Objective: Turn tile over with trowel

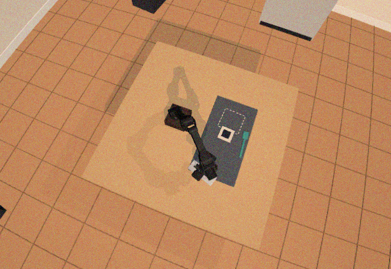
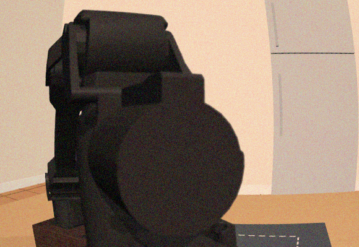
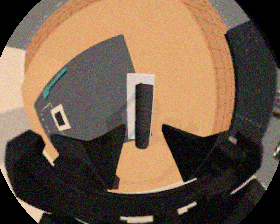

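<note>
The black gripper, its fingers fairly wide and empty, hovers over the pale, flat trowel with a black cylindrical handle, whose long axis runs between the fingers.

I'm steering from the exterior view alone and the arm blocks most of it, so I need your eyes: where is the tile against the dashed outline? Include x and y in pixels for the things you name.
Observer: The tile (image 1: 226, 134) (image 3: 60, 117) lies mostly outside the dashed outline (image 1: 234, 111) (image 2: 269, 236) (image 3: 43, 120), its edge overlapping one side.

Operator: And what is under the gripper (image 1: 203, 172) (image 3: 144, 127)?

Observer: A white plate (image 1: 210, 180) (image 3: 131, 107) with a dark bar handle (image 3: 142, 117). In the wrist view, space shows on both sides of the handle, between the parted fingers.

Operator: Anything else on the mat (image 1: 226, 158) (image 2: 312, 237) (image 3: 91, 110)?

Observer: Yes, a teal tool (image 1: 243, 145) (image 3: 54, 83) with a thin shaft lies near the mat's long edge, apart from the tile.
</note>
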`<state>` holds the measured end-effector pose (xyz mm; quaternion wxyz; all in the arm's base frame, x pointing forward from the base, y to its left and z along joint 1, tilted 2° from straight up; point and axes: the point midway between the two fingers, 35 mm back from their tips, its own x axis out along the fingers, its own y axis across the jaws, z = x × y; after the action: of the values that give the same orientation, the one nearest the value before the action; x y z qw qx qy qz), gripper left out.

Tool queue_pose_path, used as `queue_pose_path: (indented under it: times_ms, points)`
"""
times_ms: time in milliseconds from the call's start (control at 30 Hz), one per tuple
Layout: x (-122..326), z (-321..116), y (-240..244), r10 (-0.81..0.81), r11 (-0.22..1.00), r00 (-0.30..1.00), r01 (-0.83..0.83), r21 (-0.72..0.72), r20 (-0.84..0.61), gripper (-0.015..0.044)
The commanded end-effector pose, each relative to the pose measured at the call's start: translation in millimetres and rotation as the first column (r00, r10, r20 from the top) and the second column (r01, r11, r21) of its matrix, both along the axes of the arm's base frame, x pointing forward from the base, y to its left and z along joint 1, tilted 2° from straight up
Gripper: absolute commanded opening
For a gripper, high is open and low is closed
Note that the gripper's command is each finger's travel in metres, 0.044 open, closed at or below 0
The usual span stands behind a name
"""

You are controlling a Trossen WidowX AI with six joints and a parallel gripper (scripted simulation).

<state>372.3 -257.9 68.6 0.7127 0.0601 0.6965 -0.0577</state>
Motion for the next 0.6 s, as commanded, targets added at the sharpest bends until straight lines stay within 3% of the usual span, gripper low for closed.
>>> queue_pose_path:
  times_ms: [0,567]
  points:
    - [0,-8,0,0.005,1.000,1.000,-0.005,0.004,-0.006,0.0270]
    - [1,-36,0,0.005,1.000,1.000,-0.005,0.004,-0.006,0.0270]
